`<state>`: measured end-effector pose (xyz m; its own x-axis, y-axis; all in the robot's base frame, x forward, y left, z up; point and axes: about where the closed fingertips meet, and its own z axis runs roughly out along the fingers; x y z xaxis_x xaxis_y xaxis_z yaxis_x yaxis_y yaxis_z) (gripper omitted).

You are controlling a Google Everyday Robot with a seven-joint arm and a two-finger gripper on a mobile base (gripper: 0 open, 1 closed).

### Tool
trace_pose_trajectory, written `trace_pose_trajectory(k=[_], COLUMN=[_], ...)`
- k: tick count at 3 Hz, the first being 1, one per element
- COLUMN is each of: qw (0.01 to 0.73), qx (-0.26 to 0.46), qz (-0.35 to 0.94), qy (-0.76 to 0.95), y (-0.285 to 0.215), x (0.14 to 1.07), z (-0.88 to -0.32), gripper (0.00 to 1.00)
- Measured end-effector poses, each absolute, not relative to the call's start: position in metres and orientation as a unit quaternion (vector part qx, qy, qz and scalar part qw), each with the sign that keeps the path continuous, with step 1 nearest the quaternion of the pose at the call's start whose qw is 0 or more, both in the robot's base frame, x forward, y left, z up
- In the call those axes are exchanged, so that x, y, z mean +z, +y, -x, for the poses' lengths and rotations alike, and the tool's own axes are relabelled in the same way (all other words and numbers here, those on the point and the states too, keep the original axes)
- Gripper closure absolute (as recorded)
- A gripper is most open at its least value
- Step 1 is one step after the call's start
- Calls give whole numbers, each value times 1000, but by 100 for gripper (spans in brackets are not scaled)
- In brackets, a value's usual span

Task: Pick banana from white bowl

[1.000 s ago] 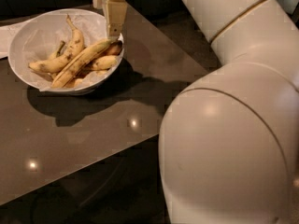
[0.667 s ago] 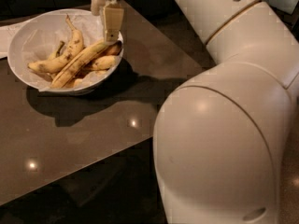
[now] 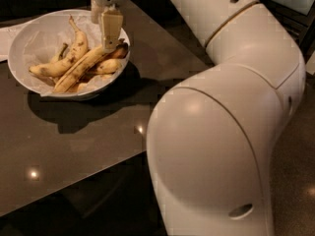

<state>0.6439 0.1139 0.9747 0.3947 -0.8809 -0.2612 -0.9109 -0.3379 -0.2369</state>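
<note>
The white bowl point(image 3: 19, 41) stands at the far left of the dark table. Several bananas lie in it. The banana point(image 3: 81, 68) is the longest one, pale yellow, and lies slanted from the bowl's front left up to its right rim. A shorter curved brown-spotted banana point(image 3: 69, 58) lies behind it, and small stubby bananas point(image 3: 106, 65) lie beside it. My gripper point(image 3: 106, 41) hangs straight down from the top of the view, right over the banana's upper right end, at or just above it.
My big white arm point(image 3: 221, 112) fills the right half of the view and hides the table there. A white sheet point(image 3: 6, 36) lies to the left of the bowl. The glossy brown table point(image 3: 83, 136) runs toward the front edge, with light spots reflected in it.
My gripper has moved a little left and down, closer to the right end of the long banana. The bowl and bananas have not moved.
</note>
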Motion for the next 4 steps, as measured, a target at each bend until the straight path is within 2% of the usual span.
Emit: trace_pose_trajectory(k=[2, 4], qw=[155, 132], qx=[54, 74], qz=[820, 810], qy=[548, 567], y=[132, 129], x=[956, 935], z=[-648, -647], gripper=[32, 35])
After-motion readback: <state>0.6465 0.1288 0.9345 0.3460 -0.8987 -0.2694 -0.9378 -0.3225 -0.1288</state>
